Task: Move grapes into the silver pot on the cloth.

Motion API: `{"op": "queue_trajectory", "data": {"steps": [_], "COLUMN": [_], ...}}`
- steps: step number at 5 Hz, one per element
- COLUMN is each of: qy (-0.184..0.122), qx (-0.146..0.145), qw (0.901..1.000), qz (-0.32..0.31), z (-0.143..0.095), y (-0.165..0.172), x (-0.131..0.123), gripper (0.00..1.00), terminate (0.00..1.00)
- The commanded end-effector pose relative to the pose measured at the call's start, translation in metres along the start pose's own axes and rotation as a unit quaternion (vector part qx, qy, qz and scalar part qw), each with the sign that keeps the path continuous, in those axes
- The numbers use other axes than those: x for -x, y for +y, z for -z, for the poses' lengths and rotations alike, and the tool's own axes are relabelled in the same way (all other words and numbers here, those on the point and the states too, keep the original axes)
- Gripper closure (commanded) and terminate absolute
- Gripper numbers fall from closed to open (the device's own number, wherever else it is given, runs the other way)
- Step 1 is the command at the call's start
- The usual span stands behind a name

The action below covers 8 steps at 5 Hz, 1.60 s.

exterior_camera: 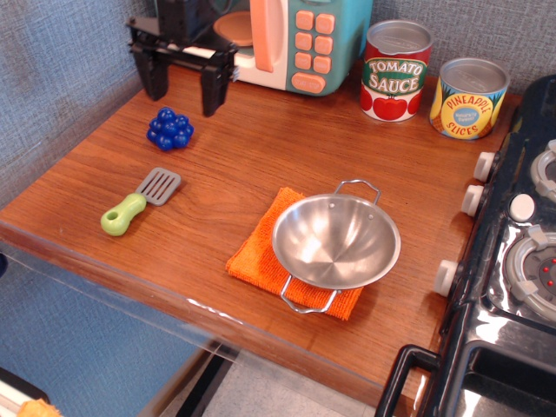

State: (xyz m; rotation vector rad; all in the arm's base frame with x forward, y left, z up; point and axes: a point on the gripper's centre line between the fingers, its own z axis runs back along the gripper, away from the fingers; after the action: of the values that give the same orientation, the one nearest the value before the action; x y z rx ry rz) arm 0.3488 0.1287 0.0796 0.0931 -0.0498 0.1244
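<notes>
The dark-blue grapes (170, 129) lie on the wooden counter at the left. My gripper (182, 95) hangs open above and just behind them, one finger on each side, not touching them. The silver pot (336, 242) sits empty on the orange cloth (258, 254) near the counter's front, well to the right of the grapes.
A green-handled grey spatula (137, 202) lies in front of the grapes. A toy microwave (287, 39) stands at the back, with a tomato sauce can (396, 69) and a pineapple can (469, 97) to its right. A black stove (512, 261) borders the right side.
</notes>
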Motion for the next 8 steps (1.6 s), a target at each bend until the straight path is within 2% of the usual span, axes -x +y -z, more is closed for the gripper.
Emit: {"op": "queue_trajectory", "data": {"steps": [1, 3, 6, 8], "qy": [-0.014, -0.015, -0.023, -0.006], "qx": [0.007, 0.012, -0.007, -0.009], "qw": [0.9975, 0.9941, 0.9907, 0.9878], "qz": [-0.069, -0.107, -0.134, -0.156], "z": [0.006, 0.022, 0.033, 0.044], "y": [0.035, 0.049, 0.037, 0.027], "x": [-0.009, -0.015, -0.028, -0.025], "gripper": [0.0, 0.0, 0.0, 0.0], "terminate": [0.0, 0.0, 0.0, 0.0]}}
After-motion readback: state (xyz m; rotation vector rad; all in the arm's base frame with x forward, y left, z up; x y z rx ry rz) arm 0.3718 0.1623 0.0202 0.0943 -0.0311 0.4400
